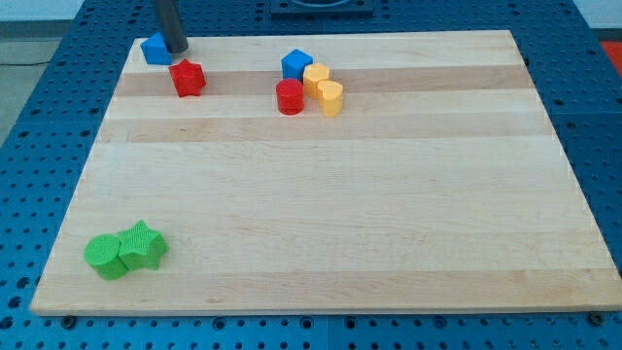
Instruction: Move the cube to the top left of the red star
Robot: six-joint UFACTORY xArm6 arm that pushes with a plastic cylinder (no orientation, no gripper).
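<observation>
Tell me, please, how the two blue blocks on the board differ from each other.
The blue triangle sits at the board's top-left corner, up-left of the red star, with my tip against its right side; the other blue block sits nearer the top middle. That block touches a cluster containing the red cylinder; the triangle lies apart from it. Both share one blue.

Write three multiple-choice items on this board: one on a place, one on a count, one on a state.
1. Where are the green blocks?
A. view's bottom left
B. view's top right
C. centre

2. How many blue blocks are there?
A. one
B. two
C. four

3. How does my tip stand to the blue triangle?
A. far off
B. against its right side
C. resting on top

Key: A, the green blocks lie in the wooden board's bottom left corner; B, the blue cube and the blue block; B, my tip meets the triangle, up-left of the red star.
</observation>
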